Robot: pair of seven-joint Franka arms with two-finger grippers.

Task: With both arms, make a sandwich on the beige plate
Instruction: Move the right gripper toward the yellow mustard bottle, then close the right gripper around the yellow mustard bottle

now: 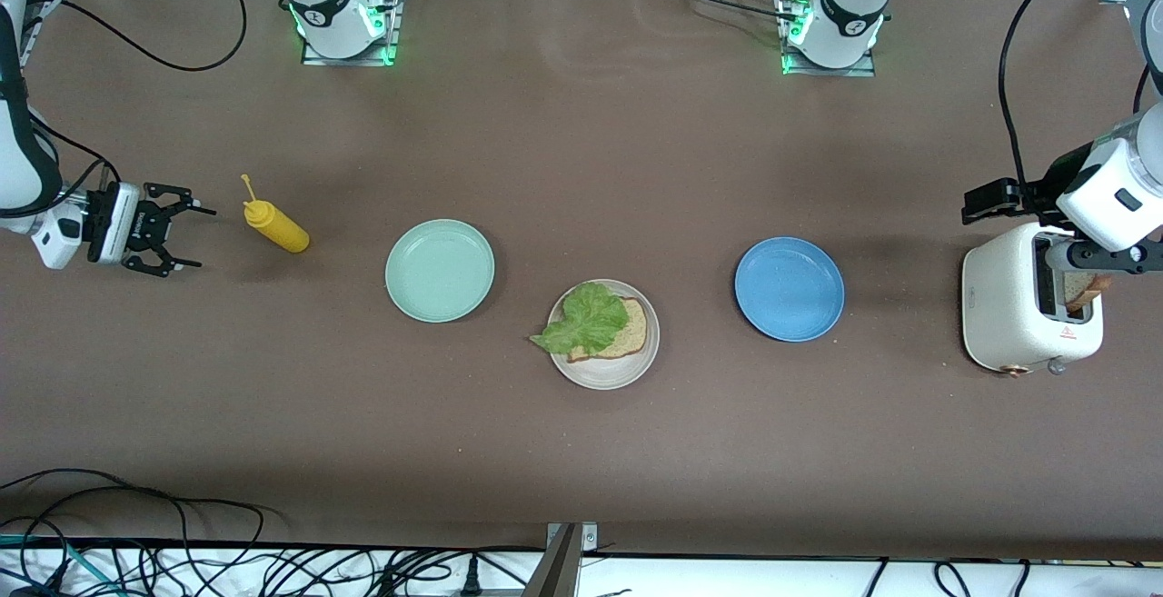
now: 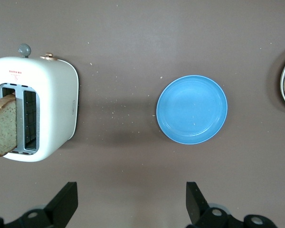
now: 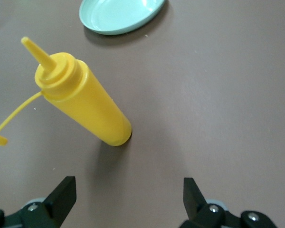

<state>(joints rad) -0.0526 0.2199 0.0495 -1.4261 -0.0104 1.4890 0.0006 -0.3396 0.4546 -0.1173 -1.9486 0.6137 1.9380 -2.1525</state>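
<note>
The beige plate (image 1: 603,380) sits mid-table with one slice of speckled brown bread (image 1: 633,332) on it, and a ruffled green lettuce leaf (image 1: 589,317) lies on that slice, overhanging the rim. A second bread slice (image 1: 1086,289) (image 2: 4,124) stands up out of the white toaster (image 1: 1013,311) (image 2: 54,102). My left gripper (image 1: 1104,258) (image 2: 131,191) hangs open over the toaster, holding nothing. My right gripper (image 1: 186,236) (image 3: 129,188) is open and empty at the right arm's end of the table, beside the yellow squeeze bottle (image 1: 275,225) (image 3: 88,105).
A mint-green plate (image 1: 440,270) (image 3: 118,14) lies between the bottle and the beige plate. A blue plate (image 1: 789,289) (image 2: 192,109) lies between the beige plate and the toaster. Cables run along the table edge nearest the front camera.
</note>
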